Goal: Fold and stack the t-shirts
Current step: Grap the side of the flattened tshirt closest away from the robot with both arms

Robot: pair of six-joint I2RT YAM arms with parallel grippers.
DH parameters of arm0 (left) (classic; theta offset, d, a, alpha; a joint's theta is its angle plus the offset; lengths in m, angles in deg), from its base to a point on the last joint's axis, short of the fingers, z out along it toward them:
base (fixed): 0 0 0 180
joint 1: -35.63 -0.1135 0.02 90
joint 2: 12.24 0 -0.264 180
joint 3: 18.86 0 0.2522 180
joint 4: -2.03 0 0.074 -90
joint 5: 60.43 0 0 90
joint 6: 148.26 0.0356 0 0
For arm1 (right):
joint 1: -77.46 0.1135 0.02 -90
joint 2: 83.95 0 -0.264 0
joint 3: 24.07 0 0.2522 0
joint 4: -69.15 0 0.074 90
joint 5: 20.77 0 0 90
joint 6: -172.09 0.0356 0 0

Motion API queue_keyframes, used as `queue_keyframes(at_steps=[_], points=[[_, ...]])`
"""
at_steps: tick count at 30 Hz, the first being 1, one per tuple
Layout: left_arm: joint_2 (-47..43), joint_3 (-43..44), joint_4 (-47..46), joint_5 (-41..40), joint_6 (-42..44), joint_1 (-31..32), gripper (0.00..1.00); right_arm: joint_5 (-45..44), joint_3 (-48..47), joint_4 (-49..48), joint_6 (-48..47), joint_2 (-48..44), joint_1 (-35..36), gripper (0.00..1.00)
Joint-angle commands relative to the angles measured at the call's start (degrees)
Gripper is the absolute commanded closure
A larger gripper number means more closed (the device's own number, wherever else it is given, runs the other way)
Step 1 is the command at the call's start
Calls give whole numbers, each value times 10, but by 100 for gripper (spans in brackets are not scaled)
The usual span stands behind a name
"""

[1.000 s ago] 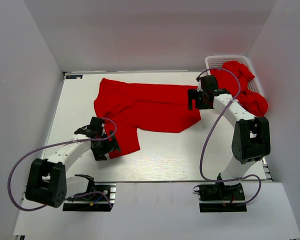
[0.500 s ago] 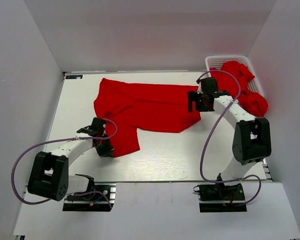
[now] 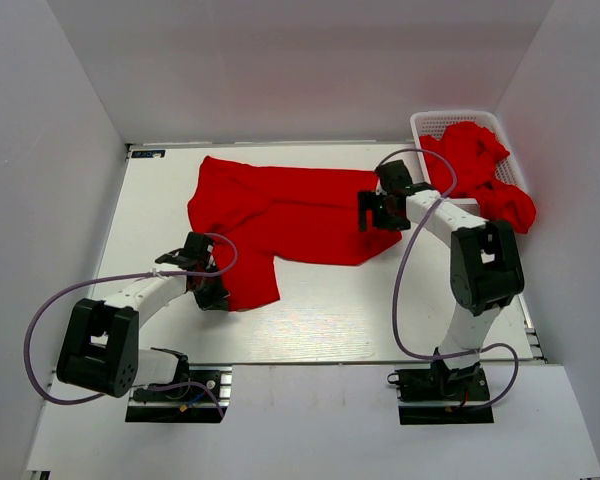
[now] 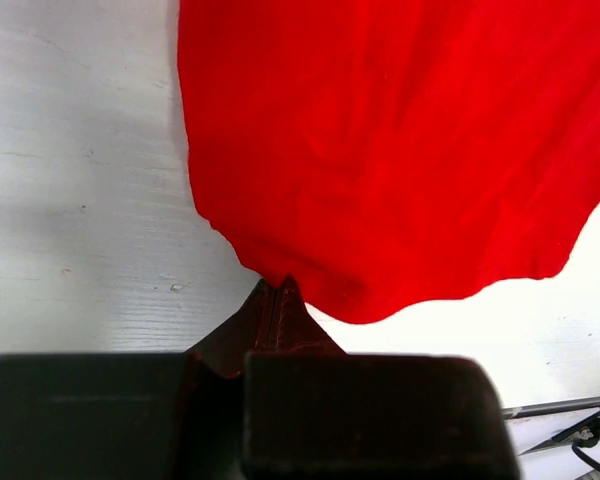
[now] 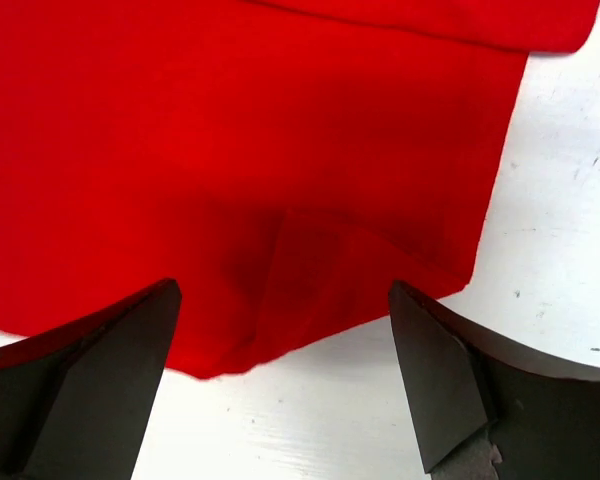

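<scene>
One red t-shirt (image 3: 290, 210) lies spread flat across the middle of the table. My left gripper (image 3: 212, 296) is at the near left corner of its lower flap. In the left wrist view its jaws (image 4: 276, 287) are pressed together and pinch the hem of that t-shirt (image 4: 400, 150). My right gripper (image 3: 375, 212) hangs open over the cloth's right edge. The right wrist view shows its fingers wide apart (image 5: 282, 287), straddling a small wrinkle near the edge of the t-shirt (image 5: 230, 130). More red t-shirts (image 3: 480, 165) are heaped in the basket at the far right.
The white mesh basket (image 3: 430, 122) stands at the far right corner, against the white wall. White walls close in the table on the left, back and right. Bare white tabletop (image 3: 380, 310) lies in front of the spread shirt.
My left gripper has closed on the hem of the shirt's lower flap. My right gripper has shifted left, from the shirt's right edge to over the cloth.
</scene>
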Motion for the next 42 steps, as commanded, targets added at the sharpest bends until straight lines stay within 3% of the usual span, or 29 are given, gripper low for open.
queue_keyframes(at_steps=[1,5,10,12,15,20,21,27,34,42], points=[[7,-2,-13,-13,11,2,100,-68,-28,-4,33,21,11,10],[7,-2,-13,-13,11,2,100,-93,-36,10,45,46,23,11],[1,-2,-13,-18,11,2,100,-131,-36,28,68,58,29,36],[1,-2,-13,-18,11,2,100,-137,-28,30,73,55,29,42],[1,3,-13,-18,16,2,100,-145,-26,36,76,60,28,58],[1,10,-8,-18,16,2,100,-183,-24,47,91,55,27,97],[-4,10,-8,-18,16,2,100,-187,-22,45,96,52,27,100],[-44,36,2,-13,22,2,100,-174,18,26,97,-13,29,100],[-77,97,5,-12,32,2,100,-142,144,-30,154,-110,30,100],[26,214,-57,-4,32,-9,100,-167,181,-120,254,-160,25,100]])
